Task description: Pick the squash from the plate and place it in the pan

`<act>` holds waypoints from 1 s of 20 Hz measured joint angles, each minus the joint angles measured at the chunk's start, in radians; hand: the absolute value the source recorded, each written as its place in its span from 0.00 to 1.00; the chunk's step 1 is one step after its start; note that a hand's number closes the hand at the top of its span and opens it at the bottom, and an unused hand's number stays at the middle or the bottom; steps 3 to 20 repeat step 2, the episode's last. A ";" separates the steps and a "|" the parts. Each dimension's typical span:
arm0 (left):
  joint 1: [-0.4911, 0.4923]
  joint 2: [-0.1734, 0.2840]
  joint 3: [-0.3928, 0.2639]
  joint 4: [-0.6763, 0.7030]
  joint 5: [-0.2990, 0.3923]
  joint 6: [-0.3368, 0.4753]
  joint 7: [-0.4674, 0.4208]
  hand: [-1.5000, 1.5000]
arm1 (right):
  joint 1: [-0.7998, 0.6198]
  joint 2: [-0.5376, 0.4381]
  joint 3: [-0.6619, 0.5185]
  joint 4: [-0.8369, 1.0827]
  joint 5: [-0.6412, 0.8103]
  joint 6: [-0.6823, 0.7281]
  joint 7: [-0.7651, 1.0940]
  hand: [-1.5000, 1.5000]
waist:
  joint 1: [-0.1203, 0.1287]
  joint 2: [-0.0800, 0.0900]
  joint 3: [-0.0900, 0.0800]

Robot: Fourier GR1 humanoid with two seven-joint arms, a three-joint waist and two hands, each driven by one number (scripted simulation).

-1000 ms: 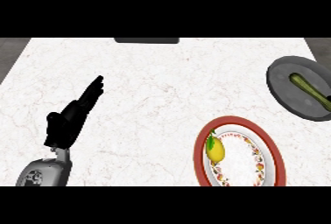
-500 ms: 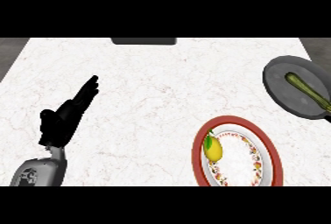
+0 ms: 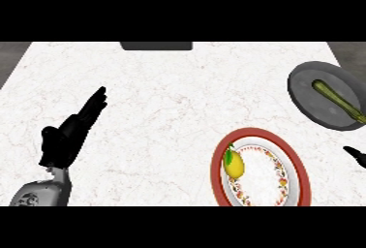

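on my screen: white marble counter (image 3: 172, 97). left hand (image 3: 71, 133) low at the left, fingers straight and together, holding nothing. right hand (image 3: 355, 156), only a dark tip at the right edge; i cannot tell its state. red-rimmed plate (image 3: 300, 167) at lower right, a yellow fruit (image 3: 235, 164) lying on its left side. grey pan (image 3: 307, 94) at upper right, the green squash (image 3: 337, 99) lying inside it. dark object (image 3: 157, 46) at the far edge.
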 measured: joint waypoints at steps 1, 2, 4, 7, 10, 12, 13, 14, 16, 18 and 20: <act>0.000 0.006 0.011 0.003 0.005 -0.005 -0.005 0.50 | 0.019 0.014 0.010 -0.024 -0.009 -0.004 -0.002 0.00 | -0.001 0.000 0.000; -0.008 0.010 0.018 0.003 0.008 -0.009 -0.002 0.50 | 0.029 0.026 0.019 -0.032 -0.016 -0.012 -0.007 0.00 | -0.001 0.000 0.000; -0.008 0.010 0.018 0.003 0.008 -0.009 -0.002 0.50 | 0.029 0.026 0.019 -0.032 -0.016 -0.012 -0.007 0.00 | -0.001 0.000 0.000; -0.008 0.010 0.018 0.003 0.008 -0.009 -0.002 0.50 | 0.029 0.026 0.019 -0.032 -0.016 -0.012 -0.007 0.00 | -0.001 0.000 0.000; -0.008 0.010 0.018 0.003 0.008 -0.009 -0.002 0.50 | 0.029 0.026 0.019 -0.032 -0.016 -0.012 -0.007 0.00 | -0.001 0.000 0.000; -0.008 0.010 0.018 0.003 0.008 -0.009 -0.002 0.50 | 0.029 0.026 0.019 -0.032 -0.016 -0.012 -0.007 0.00 | -0.001 0.000 0.000; -0.008 0.010 0.018 0.003 0.008 -0.009 -0.002 0.50 | 0.029 0.026 0.019 -0.032 -0.016 -0.012 -0.007 0.00 | -0.001 0.000 0.000; -0.008 0.010 0.018 0.003 0.008 -0.009 -0.002 0.50 | 0.029 0.026 0.019 -0.032 -0.016 -0.012 -0.007 0.00 | -0.001 0.000 0.000; -0.008 0.010 0.018 0.003 0.008 -0.009 -0.002 0.50 | 0.029 0.026 0.019 -0.032 -0.016 -0.012 -0.007 0.00 | -0.001 0.000 0.000; -0.008 0.010 0.018 0.003 0.008 -0.009 -0.002 0.50 | 0.029 0.026 0.019 -0.032 -0.016 -0.012 -0.007 0.00 | -0.001 0.000 0.000; -0.008 0.010 0.018 0.003 0.008 -0.009 -0.002 0.50 | 0.029 0.026 0.019 -0.032 -0.016 -0.012 -0.007 0.00 | -0.001 0.000 0.000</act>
